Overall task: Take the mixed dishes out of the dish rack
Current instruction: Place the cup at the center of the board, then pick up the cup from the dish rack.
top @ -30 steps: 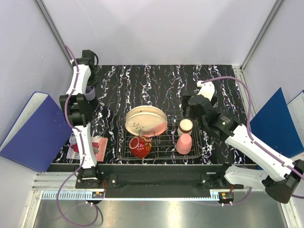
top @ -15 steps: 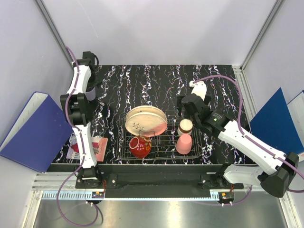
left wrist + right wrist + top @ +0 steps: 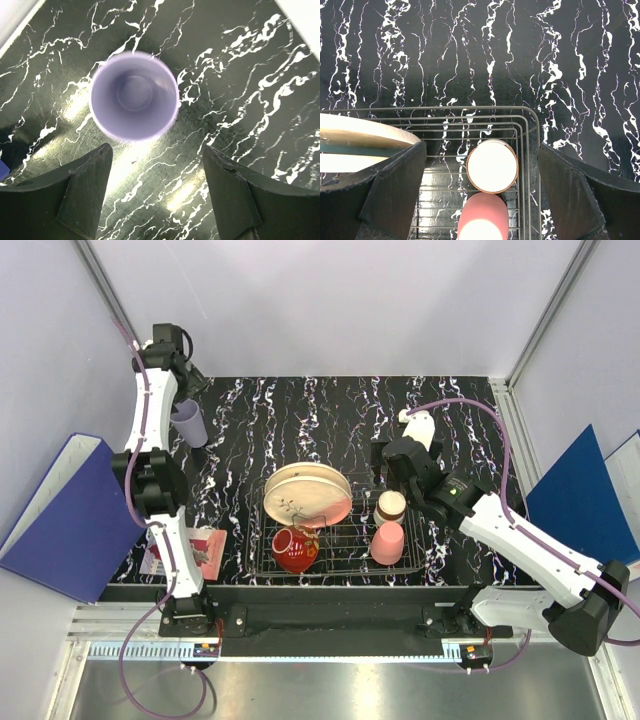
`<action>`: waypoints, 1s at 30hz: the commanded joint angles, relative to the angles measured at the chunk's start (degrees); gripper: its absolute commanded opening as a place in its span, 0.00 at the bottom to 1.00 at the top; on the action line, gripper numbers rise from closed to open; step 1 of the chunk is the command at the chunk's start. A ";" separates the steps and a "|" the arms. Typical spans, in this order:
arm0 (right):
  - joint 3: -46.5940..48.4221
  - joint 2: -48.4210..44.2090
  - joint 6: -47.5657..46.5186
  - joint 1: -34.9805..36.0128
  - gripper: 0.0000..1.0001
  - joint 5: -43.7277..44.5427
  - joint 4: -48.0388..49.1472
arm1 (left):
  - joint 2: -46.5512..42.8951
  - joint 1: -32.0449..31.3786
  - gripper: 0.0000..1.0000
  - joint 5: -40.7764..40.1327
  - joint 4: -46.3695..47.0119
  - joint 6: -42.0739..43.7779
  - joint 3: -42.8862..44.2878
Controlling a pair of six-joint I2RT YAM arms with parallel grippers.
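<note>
The right gripper (image 3: 481, 155), wide open and empty, hangs over the cup (image 3: 492, 166) in the rack's (image 3: 530, 120) far corner, which looks light, stiff and slippery, so grip across its sides, while the open left gripper (image 3: 156, 150) hovers above the lilac tumbler (image 3: 134, 96).

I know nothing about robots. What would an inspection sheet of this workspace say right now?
Surface: black marbled table with white veins.
Job's things: wire dish rack holds cream plates, red bowl-cup, pink tumbler and brown-cream cup; lilac tumbler stands upright on the table, far left, outside the rack.
Clutter: red printed card at the near left edge.
Claws: left claw open above the lilac tumbler, not touching it; right claw open over the brown-cream cup.
Cables: purple cables run along both arms.
Surroundings: blue folders on both sides, pale walls.
</note>
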 commanded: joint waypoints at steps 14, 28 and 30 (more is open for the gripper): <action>-8.56 -13.93 -3.73 -0.12 1.00 -6.11 9.47 | -28.62 -14.31 0.97 -1.79 7.32 0.78 -10.33; -11.38 -15.27 13.22 14.96 0.99 -5.01 -7.23 | -57.73 -40.43 0.99 -13.40 16.82 5.18 -41.10; -10.33 -13.86 16.29 18.67 1.00 -2.10 -10.04 | -60.27 -41.83 0.99 -14.45 16.82 5.27 -42.60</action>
